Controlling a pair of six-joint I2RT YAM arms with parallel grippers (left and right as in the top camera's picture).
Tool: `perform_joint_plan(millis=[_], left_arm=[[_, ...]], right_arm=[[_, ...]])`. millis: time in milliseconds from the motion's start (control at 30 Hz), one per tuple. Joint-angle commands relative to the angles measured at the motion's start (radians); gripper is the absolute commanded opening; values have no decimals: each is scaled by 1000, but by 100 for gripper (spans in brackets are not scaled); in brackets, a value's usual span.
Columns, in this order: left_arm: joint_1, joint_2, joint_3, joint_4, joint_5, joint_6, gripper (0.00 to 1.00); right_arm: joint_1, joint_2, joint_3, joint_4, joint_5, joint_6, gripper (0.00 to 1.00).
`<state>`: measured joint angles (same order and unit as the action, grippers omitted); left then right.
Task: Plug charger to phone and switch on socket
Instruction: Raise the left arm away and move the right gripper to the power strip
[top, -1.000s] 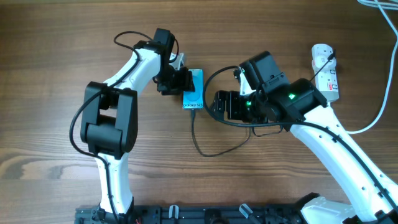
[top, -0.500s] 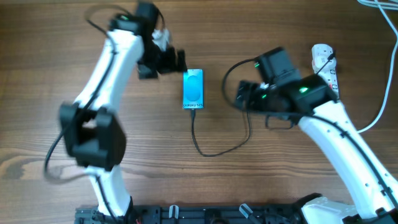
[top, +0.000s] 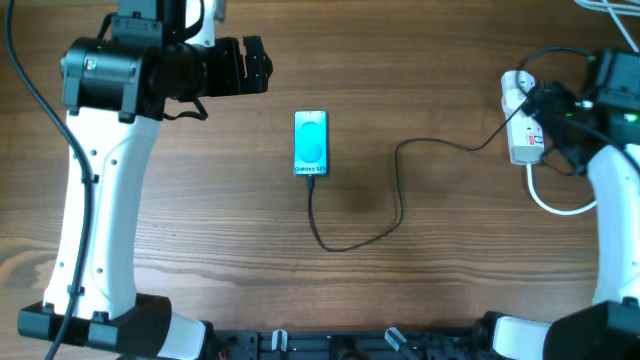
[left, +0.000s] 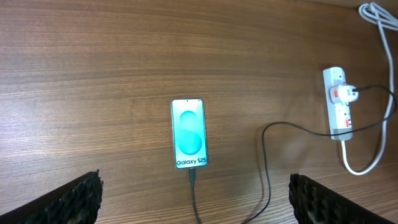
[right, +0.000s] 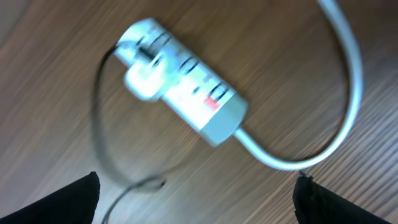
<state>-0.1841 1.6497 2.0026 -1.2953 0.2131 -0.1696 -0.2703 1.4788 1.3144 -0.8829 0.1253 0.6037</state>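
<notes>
Wood grain of the table (top: 450, 290) shows all round the phone (top: 311, 143) in the overhead view, where a second ago both arms crowded it. The left gripper (top: 262, 66) has risen high above the table. The right gripper (top: 553, 100) has crossed to the socket (top: 524, 128) at the right edge. The charger (top: 399, 190) leaves the phone's lower end, loops toward the near edge, then climbs across to the socket. Its connector looks seated, so the plugging step is probably done and only the switch remains.

The left wrist view looks down from well back. The phone (left: 189, 134) lies flat with its screen lit cyan and the charger (left: 263, 163) trailing from its lettered end. The socket (left: 339, 102) is well apart to the right. The fingers (left: 74, 198) stand wide at the frame's corners, released and holding nothing.

The right wrist view is smeared with motion. The socket (right: 186, 96) lies diagonally beneath, with a white adapter (right: 142, 76) plugged in at its rounded end and the thick white cord (right: 339, 134) curling from the other. The fingers (right: 71, 198) are spread and empty. The red marks are too blurred to tell whether a switch is on. The adapter and the black charger lead sit close beside them and could obstruct a press.
</notes>
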Motion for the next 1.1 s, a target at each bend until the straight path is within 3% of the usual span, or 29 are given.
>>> perform_joint_plan(millis=[0, 233, 467, 600, 767, 1067], left_arm=[[-3, 1, -3, 0, -13, 5, 100], [-3, 1, -3, 0, -13, 5, 100], [-3, 2, -3, 0, -13, 5, 100], [-3, 2, -3, 0, -13, 5, 100], [-3, 2, -3, 0, -13, 5, 100], [-3, 2, -3, 0, -13, 5, 100]], right_arm=[[-57, 26, 17, 66, 80, -26, 100], [-94, 147, 17, 209, 161, -28, 100], [-100, 336, 17, 307, 152, -181, 100], [-125, 406, 17, 370, 56, -286, 100], [-168, 465, 17, 406, 24, -315, 100], [-231, 536, 17, 480, -259, -398, 100]])
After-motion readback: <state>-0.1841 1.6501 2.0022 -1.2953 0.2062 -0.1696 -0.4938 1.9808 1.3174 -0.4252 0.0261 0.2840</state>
